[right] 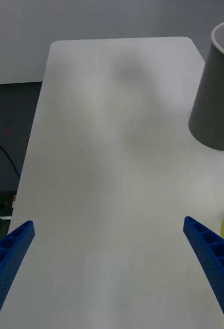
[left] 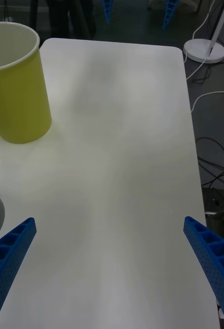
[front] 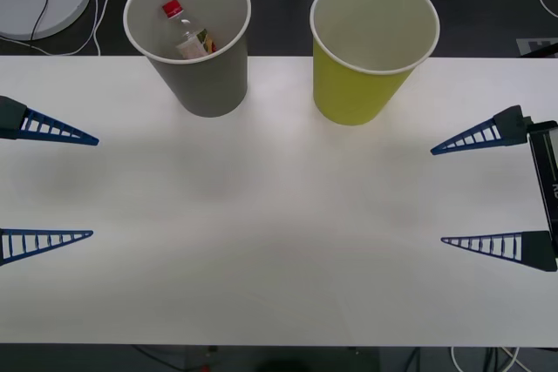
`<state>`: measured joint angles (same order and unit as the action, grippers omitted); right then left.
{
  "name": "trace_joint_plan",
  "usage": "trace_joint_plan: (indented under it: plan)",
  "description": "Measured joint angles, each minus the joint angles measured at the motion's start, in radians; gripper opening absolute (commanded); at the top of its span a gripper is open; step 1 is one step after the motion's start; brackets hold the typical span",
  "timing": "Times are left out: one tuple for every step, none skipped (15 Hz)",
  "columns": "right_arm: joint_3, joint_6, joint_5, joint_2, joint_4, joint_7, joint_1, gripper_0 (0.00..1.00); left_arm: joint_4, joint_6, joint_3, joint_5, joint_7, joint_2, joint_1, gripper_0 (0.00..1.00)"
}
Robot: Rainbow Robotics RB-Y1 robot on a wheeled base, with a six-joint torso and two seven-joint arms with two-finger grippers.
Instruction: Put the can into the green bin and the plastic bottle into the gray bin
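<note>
1. Two cups stand upright side by side along the far edge of the white table (front: 279,241), mouths up so things can be dropped in from above: the gray bin (front: 199,76) toward the robot's left, the green bin (front: 359,84) toward its right, near each other but not touching.
2. Inside the gray bin lies the plastic bottle (front: 189,37), which I take to mean that half of the job is done. It leans against the inner wall, its long axis tilted, the red cap (front: 172,9) uppermost and pointing toward the far-left part of the rim, the base down in the cup.
3. No can is to be seen; the inside of the green bin looks white and bare from the front view, though its very bottom is partly hidden.
4. Left gripper (front: 48,185) waits at the table's left edge, jaws spread wide, holding nothing.
5. Right gripper (front: 488,193) waits at the right edge, likewise spread wide and holding nothing.
6. Both sit well apart from the cups, which suggests to me arms parked clear of the work.
</note>
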<state>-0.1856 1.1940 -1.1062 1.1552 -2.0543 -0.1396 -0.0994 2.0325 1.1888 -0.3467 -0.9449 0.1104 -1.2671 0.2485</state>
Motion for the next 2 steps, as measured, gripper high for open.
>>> trace_joint_plan:
  plan:
    - [0.000, 0.001, 0.001, 0.000, -0.001, -0.001, 0.000, 1.00, 0.000, 0.000, 0.000, 0.000, 0.000, 0.000, 0.000, 1.00]
    - [0.000, 0.002, 0.002, 0.000, 0.000, -0.003, 0.000, 1.00, 0.000, 0.000, 0.000, 0.000, 0.000, 0.000, 0.000, 1.00]
